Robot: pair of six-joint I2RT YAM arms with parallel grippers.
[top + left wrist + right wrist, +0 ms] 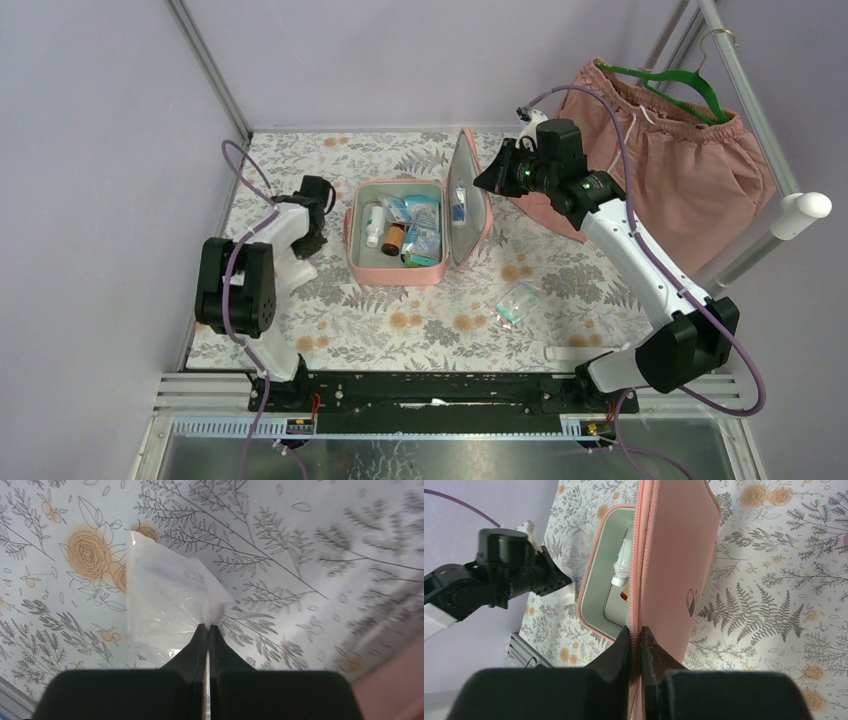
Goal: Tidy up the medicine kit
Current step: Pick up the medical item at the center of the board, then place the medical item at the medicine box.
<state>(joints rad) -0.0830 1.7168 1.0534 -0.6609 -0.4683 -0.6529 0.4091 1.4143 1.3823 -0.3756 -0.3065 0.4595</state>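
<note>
The medicine kit (pixel 395 275), a pink zip case with grey lining, lies open mid-table, with bottles, a tube and blue packets inside. Its lid (pixel 468 195) stands upright, and my right gripper (pixel 488 178) is shut on the lid's zip edge. In the right wrist view that gripper (pixel 636 630) pinches the zip, with the logo side of the lid (pixel 674 555) to the right. Left of the kit, low over the cloth, is my left gripper (pixel 326 205). In its wrist view the left gripper (pixel 208 627) is shut on a corner of a clear plastic packet (pixel 165 595).
A small clear packet (pixel 520 303) lies on the floral cloth in front of the kit, to the right. Pink shorts on a green hanger (pixel 690 150) hang at the back right beside a metal frame pole (pixel 770 230). Walls close in the left and back.
</note>
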